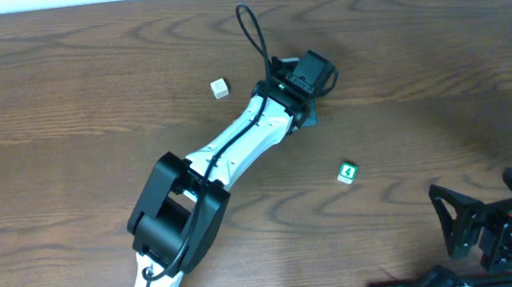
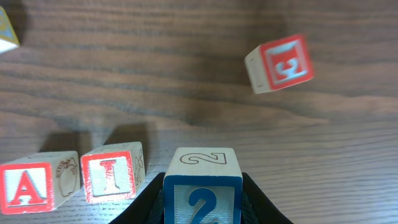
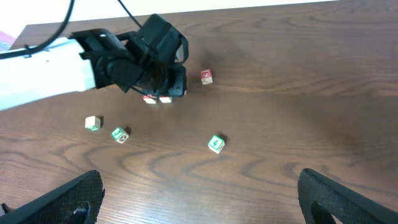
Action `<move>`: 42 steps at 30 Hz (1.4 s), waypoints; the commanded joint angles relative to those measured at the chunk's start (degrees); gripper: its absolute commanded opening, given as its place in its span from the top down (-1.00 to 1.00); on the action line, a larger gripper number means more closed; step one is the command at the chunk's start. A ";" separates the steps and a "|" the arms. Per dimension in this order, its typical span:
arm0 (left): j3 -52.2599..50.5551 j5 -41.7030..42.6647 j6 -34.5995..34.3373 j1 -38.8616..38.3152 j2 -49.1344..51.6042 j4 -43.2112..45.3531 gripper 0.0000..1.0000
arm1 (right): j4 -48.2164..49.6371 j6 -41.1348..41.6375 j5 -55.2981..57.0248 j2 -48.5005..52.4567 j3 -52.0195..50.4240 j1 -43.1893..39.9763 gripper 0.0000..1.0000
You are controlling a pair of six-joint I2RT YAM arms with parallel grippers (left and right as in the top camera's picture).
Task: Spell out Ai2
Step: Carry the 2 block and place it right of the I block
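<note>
- Three letter blocks sit in a row along the lower edge of the left wrist view: a red A block (image 2: 25, 186), a red I block (image 2: 111, 177) just beside it, and a blue 2 block (image 2: 202, 165) close by on the far side of the I.
- Left jaws are closed on the 2 block, one dark finger (image 2: 146, 208) on each side of it. Whether the block touches the wooden worktop (image 1: 419, 48) cannot be told.
- From overhead, the left arm (image 1: 237, 146) reaches across the worktop and hides that row.
- One red block, its mark seemingly a number (image 2: 280, 62), lies tilted and well apart from the row.
- Right jaws stand wide open at the near edge, one dark finger (image 3: 65, 199) in each lower corner of their own view, holding nothing.
- Loose on the worktop are a green 4 block (image 1: 346, 173) and a pale block (image 1: 220, 89) beside the left arm.
</note>
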 commanded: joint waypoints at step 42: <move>-0.07 1.53 -0.02 1.62 5.90 0.83 0.33 | -0.26 0.24 -0.07 0.26 0.46 -0.15 -0.98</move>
